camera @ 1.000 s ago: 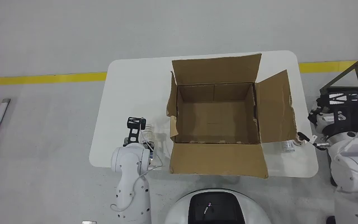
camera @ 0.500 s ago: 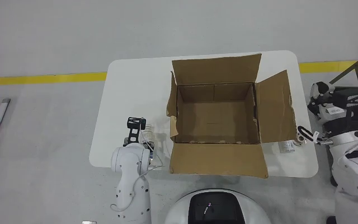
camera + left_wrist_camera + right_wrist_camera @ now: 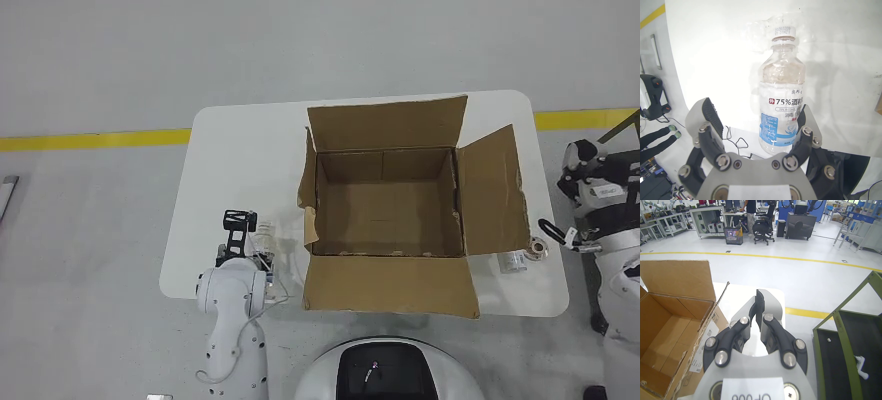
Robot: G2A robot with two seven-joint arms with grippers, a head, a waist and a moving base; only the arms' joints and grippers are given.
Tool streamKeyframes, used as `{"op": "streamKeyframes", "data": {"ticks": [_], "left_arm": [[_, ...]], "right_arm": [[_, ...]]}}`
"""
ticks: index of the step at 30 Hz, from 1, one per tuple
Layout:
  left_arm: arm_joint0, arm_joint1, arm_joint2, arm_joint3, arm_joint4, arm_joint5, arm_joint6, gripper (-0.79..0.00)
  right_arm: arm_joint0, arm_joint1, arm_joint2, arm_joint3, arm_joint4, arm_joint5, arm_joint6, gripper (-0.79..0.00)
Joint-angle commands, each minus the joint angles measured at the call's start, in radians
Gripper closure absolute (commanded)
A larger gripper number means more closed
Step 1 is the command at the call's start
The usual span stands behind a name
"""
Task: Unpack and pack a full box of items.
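Plainly, the cardboard box [image 3: 390,215] stands open on the white counter [image 3: 240,160], a little toward 3 o'clock of its middle. All four flaps are folded outward and we can see the brown floor inside. From the right wrist view we see the box [image 3: 668,332] just beside that arm, with a printed label on its near flap.

At about 8 o'clock from the box is a clear bottle [image 3: 780,91] with a white cap and a blue and white label, near the counter's 7 o'clock edge. It sits between the fingers of the left claw [image 3: 755,106], which are spread apart. One finger is close against the label and the other stands well off. The cap points away from the wrist. The bottle rests on the counter.

At 4 o'clock from the box, a small white item [image 3: 513,260] lies just beside the flap. The right claw [image 3: 758,298] hangs past the counter's 3 o'clock edge, its fingers pressed together on nothing. Beyond it at 3 o'clock is a green rack [image 3: 840,321].
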Motion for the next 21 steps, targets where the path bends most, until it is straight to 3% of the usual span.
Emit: {"op": "streamKeyframes", "data": {"ticks": [1,21], "left_arm": [[0.004,0.002,-0.003,-0.006,0.005,0.003,0.002,-0.785],[-0.056,0.021,-0.01,0.162,0.034,0.045,0.031,-0.785]], "right_arm": [[-0.001,0.002,-0.004,-0.001,0.002,0.004,0.0,0.0],[-0.017,0.023,-0.024,-0.001,-0.013,0.027,0.006,0.0]]}}
